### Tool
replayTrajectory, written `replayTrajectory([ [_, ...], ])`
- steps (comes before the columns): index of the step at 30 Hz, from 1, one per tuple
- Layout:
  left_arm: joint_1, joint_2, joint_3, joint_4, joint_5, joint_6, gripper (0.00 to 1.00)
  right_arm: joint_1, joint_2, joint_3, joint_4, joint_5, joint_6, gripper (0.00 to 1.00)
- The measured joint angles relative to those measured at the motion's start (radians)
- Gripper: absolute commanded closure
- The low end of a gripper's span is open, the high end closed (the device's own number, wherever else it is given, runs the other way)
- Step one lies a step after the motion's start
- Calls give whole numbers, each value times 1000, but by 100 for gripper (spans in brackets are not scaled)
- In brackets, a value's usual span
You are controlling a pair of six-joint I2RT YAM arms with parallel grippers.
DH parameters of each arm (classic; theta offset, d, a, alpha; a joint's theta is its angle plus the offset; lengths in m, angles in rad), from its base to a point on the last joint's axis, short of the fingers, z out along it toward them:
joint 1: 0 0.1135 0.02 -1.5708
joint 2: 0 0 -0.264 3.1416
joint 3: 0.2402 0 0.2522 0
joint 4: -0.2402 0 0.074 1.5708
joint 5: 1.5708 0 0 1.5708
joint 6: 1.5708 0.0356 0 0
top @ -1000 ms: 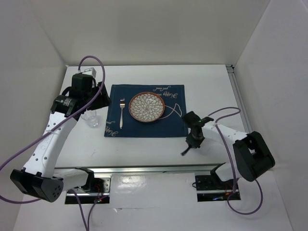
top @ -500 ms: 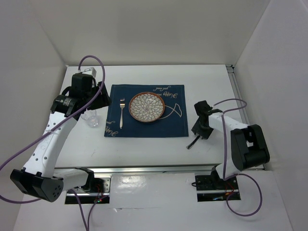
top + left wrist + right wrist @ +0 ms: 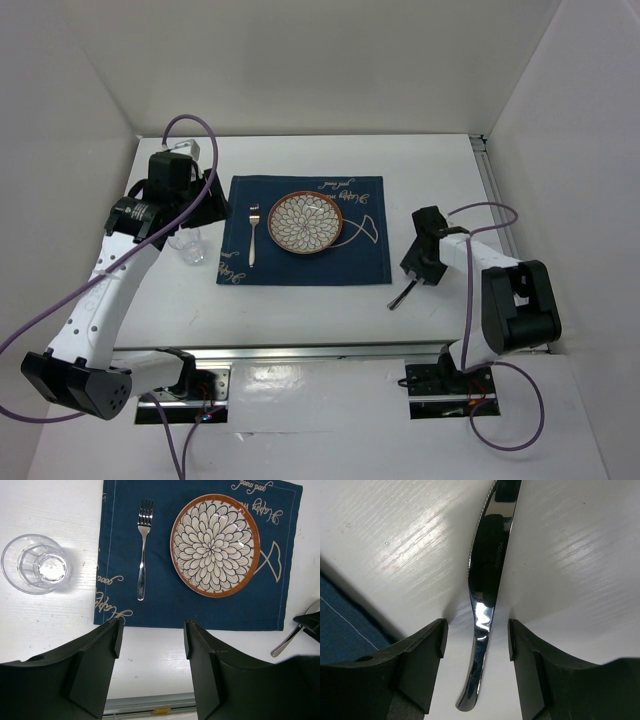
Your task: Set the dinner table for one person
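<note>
Placemat (image 3: 165, 605) — pale script "Happy", "good mood"; knife (image 3: 487, 555) blade — tiny engraved brand, illegible.

The bench (image 3: 300, 305) is a large white rectangle, flat and matte. It lies level, and its surface shows fine streaks from near.

The widest bare stretch of the table (image 3: 300, 312) runs along the near edge, in front of the placemat (image 3: 355, 262); the far strip behind it is bare too. On the placemat the plate (image 3: 305, 222) fills the middle and the fork (image 3: 253, 237) lies just left of it, a narrow lane between them. The glass (image 3: 192, 250) stands just off the placemat's left edge, close by the left arm (image 3: 110, 280). Right of the placemat the knife (image 3: 485, 580) lies flat between the parted fingers of the right tool (image 3: 418, 270), a thin gap on each side. White walls (image 3: 60, 150) close in left, right and behind
</note>
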State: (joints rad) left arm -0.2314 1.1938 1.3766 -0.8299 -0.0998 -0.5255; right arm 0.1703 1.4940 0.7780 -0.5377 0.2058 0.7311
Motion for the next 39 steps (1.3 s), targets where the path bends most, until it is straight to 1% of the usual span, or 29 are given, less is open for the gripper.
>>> replayTrajectory([
  [3, 0, 0, 0, 0, 0, 0, 31, 6, -21, -18, 3, -21, 12, 39],
  [4, 0, 0, 0, 0, 0, 0, 31, 14, -30, -25, 0, -27, 18, 41],
  [9, 0, 0, 0, 0, 0, -1, 31, 81, -46, -38, -18, -42, 61, 42],
  [11, 0, 0, 0, 0, 0, -1, 31, 108, -44, -36, -33, -40, 80, 45],
  [12, 0, 0, 0, 0, 0, -1, 31, 114, -43, -35, -41, -37, 90, 45],
  [15, 0, 0, 0, 0, 0, -1, 31, 120, -32, -27, -60, -29, 121, 51],
  [16, 0, -1, 0, 0, 0, -1, 31, 120, -31, -25, -65, -26, 129, 51],
  [19, 0, -1, 0, 0, 0, -1, 31, 117, -30, -25, -74, -15, 150, 56],
  [21, 0, -1, 0, 0, 0, -1, 31, 107, -26, -24, -78, -13, 156, 56],
  [24, 0, -1, 0, 0, 0, -1, 31, 83, -8, -9, -84, -21, 155, 68],
  [26, 0, -1, 0, 0, 0, 0, 31, 68, 0, -3, -87, -21, 148, 74],
  [27, 0, -1, 0, 0, -1, 0, 31, 65, 0, -2, -87, -20, 146, 82],
  [29, 0, -1, 0, 0, -2, 0, 31, 62, -1, -2, -86, -17, 138, 87],
  [31, 0, -1, 0, 0, -4, 0, 31, 60, -6, -2, -84, -15, 132, 91],
  [36, 0, -1, 0, 0, -7, 0, 31, 58, -18, 3, -89, 29, 83, 92],
  [39, 0, -1, 0, 0, -7, 0, 31, 53, -29, 43, -111, 58, 26, 95],
])
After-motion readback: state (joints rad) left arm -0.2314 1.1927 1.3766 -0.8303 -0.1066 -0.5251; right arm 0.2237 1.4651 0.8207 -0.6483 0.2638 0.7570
